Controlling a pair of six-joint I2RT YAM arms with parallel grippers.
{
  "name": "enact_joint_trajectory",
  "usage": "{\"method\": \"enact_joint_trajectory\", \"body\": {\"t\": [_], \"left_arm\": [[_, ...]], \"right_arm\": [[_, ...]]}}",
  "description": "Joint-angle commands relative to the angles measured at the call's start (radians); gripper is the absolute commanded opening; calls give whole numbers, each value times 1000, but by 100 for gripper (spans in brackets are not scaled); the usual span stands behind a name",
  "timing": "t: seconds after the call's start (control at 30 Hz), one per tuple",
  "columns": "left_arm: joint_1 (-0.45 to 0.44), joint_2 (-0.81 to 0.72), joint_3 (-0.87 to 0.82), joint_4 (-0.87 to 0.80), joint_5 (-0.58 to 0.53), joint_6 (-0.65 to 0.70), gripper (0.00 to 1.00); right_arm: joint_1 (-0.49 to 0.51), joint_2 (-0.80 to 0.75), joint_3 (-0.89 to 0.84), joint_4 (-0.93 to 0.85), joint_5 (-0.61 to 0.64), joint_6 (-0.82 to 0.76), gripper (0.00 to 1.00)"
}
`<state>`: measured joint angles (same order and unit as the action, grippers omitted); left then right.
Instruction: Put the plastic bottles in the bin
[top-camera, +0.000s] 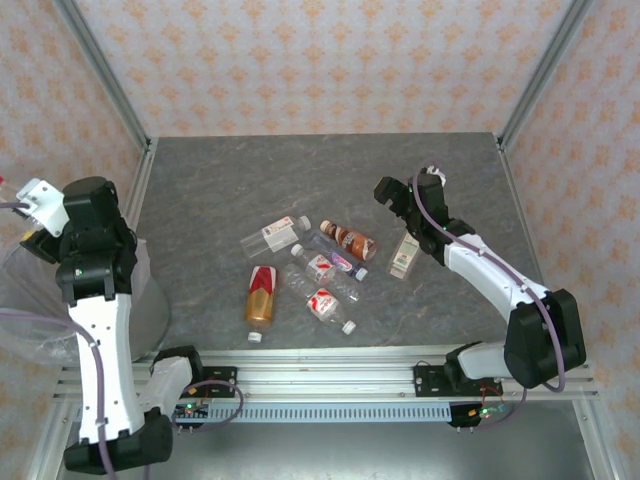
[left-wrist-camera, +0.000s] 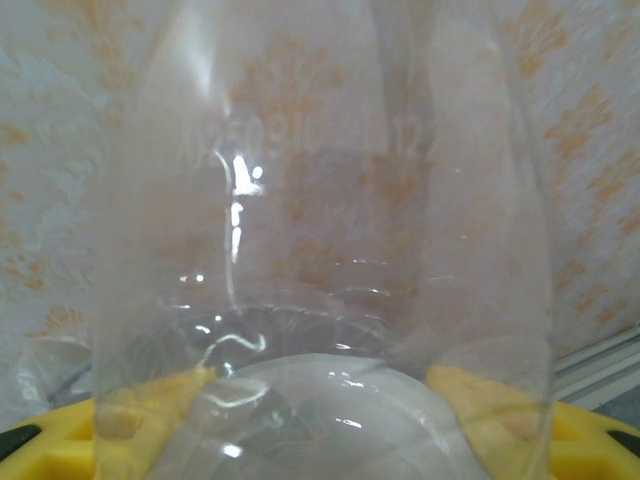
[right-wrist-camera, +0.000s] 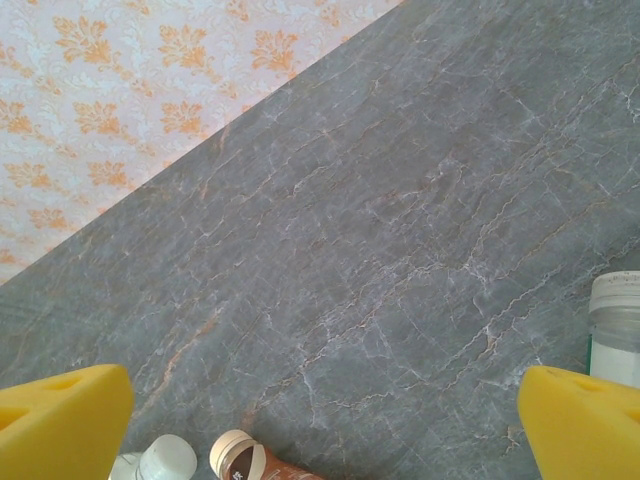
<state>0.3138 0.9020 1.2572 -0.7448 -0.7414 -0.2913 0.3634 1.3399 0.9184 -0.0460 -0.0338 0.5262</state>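
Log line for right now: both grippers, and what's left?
left gripper: opening to release clear plastic bottle, at bag-lined see-through round bin | right gripper: open over grey marbled table | table: several small labelled bottles

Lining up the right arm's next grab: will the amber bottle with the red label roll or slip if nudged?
It likely rolls sideways: the amber bottle lies on its side on the smooth table. If the brown is liquid rather than tinted plastic, it would probably feel heavier than the clear bottle beside it; I cannot tell which.
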Motion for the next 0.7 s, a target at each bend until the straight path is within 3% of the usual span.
{"method": "enact_joint_trajectory", "body": {"t": [0.0,0.13,0.47,0.67], "left_arm": [[77,31,-20,-51,176,-104,56],[124,68,-55,-52,287,-143,56],[128,131,-96,28,503,-209,57],[126,146,-109,64,561,-237,58]], "right_arm": [[-3,-34,-1,-16,18,-16,99],[-3,-52,-25,-16,31,-13,99],[-4,-66,-27,-25,36,-14,99],[-4,-66,-30,-29,37,-10,99]]}}
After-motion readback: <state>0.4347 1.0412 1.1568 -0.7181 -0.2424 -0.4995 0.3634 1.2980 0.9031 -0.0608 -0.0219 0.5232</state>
